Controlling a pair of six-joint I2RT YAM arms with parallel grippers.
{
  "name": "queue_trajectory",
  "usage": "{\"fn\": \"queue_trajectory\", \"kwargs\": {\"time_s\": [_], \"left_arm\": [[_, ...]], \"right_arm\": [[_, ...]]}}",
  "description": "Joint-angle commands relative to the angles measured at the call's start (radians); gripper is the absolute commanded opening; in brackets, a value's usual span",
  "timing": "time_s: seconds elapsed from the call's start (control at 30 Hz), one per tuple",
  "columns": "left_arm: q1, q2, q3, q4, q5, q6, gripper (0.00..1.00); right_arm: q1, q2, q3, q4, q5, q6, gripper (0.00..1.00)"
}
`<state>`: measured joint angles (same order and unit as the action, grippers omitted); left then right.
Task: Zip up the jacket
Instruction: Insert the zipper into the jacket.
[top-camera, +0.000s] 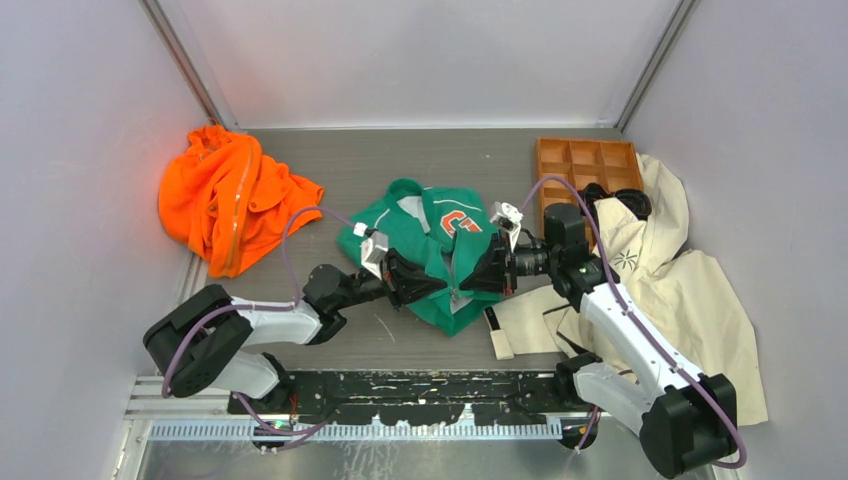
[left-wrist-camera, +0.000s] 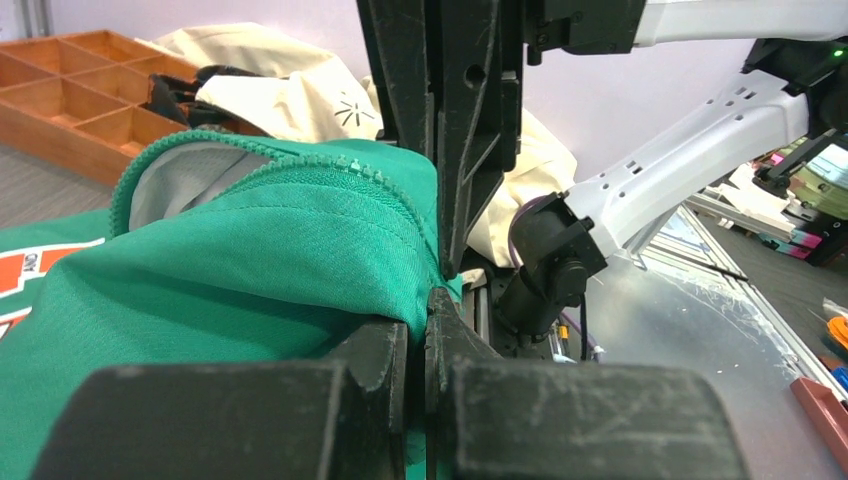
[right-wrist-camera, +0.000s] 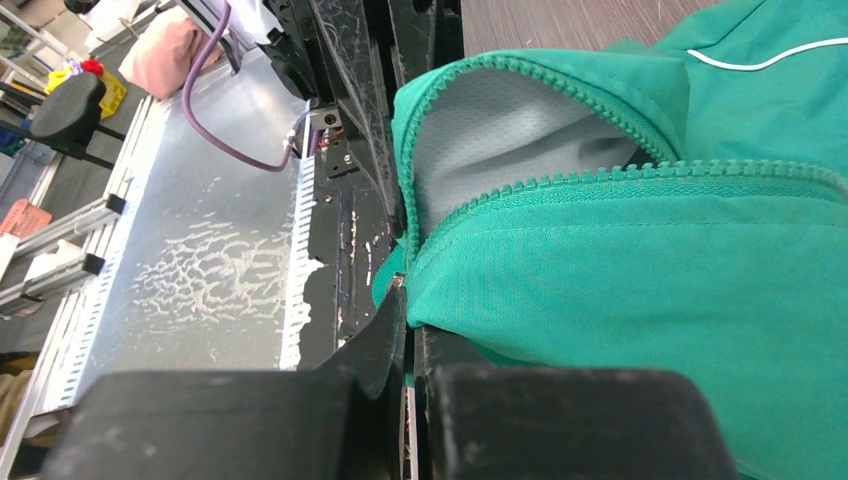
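The green jacket (top-camera: 430, 235) lies crumpled mid-table, its orange "G" patch (top-camera: 461, 223) facing up. Both arms meet at its lower front. My left gripper (top-camera: 443, 286) comes in from the left and is shut on a fold of green cloth (left-wrist-camera: 300, 250) beside the zipper. My right gripper (top-camera: 472, 279) comes in from the right, shut on the facing edge (right-wrist-camera: 600, 270). In the right wrist view the zipper teeth (right-wrist-camera: 640, 175) stand apart, baring the grey lining (right-wrist-camera: 500, 130). The slider is not visible.
A bright orange garment (top-camera: 235, 195) is heaped at the back left. A cream coat (top-camera: 670, 280) sprawls on the right, partly over a wooden compartment tray (top-camera: 585, 163). A cream strap (top-camera: 497, 335) lies just in front of the jacket. Walls close in on both sides.
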<state>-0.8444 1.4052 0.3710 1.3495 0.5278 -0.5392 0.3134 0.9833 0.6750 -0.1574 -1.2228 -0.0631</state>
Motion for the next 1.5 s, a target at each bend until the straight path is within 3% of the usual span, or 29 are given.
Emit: {"fn": "queue_trajectory", "kwargs": {"time_s": [0.0, 1.03, 1.47], "left_arm": [[-0.007, -0.058, 0.003, 0.081, 0.034, 0.029, 0.0], [-0.02, -0.079, 0.054, 0.082, 0.158, -0.04, 0.0], [-0.022, -0.074, 0.056, 0.082, 0.144, -0.04, 0.0]], "right_arm": [[0.009, -0.039, 0.049, 0.049, -0.036, 0.029, 0.01], [0.049, -0.079, 0.053, 0.151, 0.041, 0.182, 0.01], [0.078, -0.092, 0.049, 0.106, 0.076, 0.145, 0.01]]}}
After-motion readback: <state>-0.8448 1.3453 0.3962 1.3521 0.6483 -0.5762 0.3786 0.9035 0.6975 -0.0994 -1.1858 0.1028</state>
